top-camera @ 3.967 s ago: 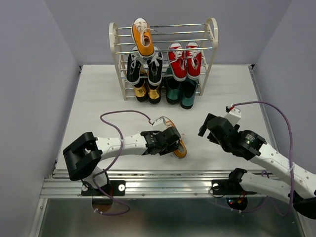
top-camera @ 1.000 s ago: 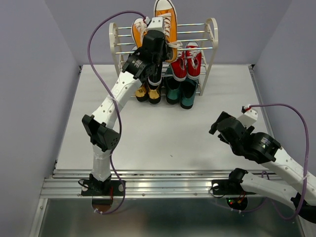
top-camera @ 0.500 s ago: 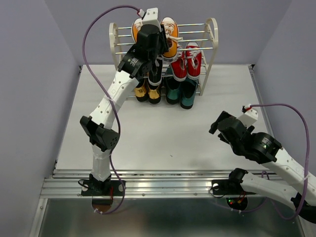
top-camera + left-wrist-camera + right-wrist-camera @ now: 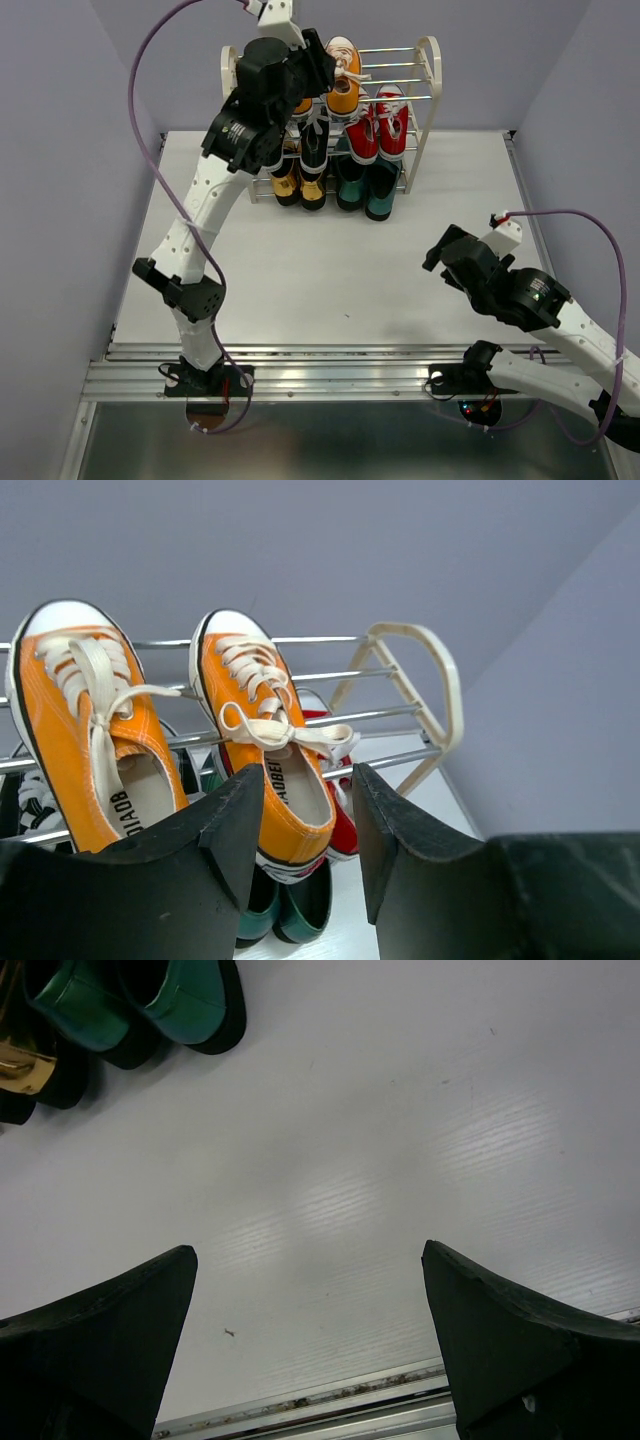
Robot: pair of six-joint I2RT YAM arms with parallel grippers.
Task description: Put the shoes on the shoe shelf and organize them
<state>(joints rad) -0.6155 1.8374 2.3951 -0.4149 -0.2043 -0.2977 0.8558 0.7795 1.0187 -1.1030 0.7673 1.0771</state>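
Observation:
The cream-white shoe shelf point(image 4: 430, 62) stands at the table's back. Two orange sneakers lie side by side on its top rods, the left one point(image 4: 90, 740) and the right one point(image 4: 270, 770). My left gripper point(image 4: 318, 72) is raised at the top tier, just behind the right orange sneaker's point(image 4: 344, 82) heel. In the left wrist view my left gripper point(image 4: 305, 780) is open, and that heel shows in the gap. Two red sneakers point(image 4: 375, 125) and two black sneakers point(image 4: 312, 148) sit on the middle tier. My right gripper point(image 4: 440, 255) is open and empty over the table.
A glossy gold pair point(image 4: 290, 185) and a glossy dark green pair point(image 4: 365, 192) stand at the shelf's foot; the green pair also shows in the right wrist view point(image 4: 150, 1005). The shelf's arched right frame point(image 4: 440, 675) is close to my left gripper. The table's metal front rail point(image 4: 330, 1395) lies below the right gripper.
My left arm lowered the second orange sneaker onto the top tier beside the first, opened, and drew back and up a little. The right arm has moved a little.

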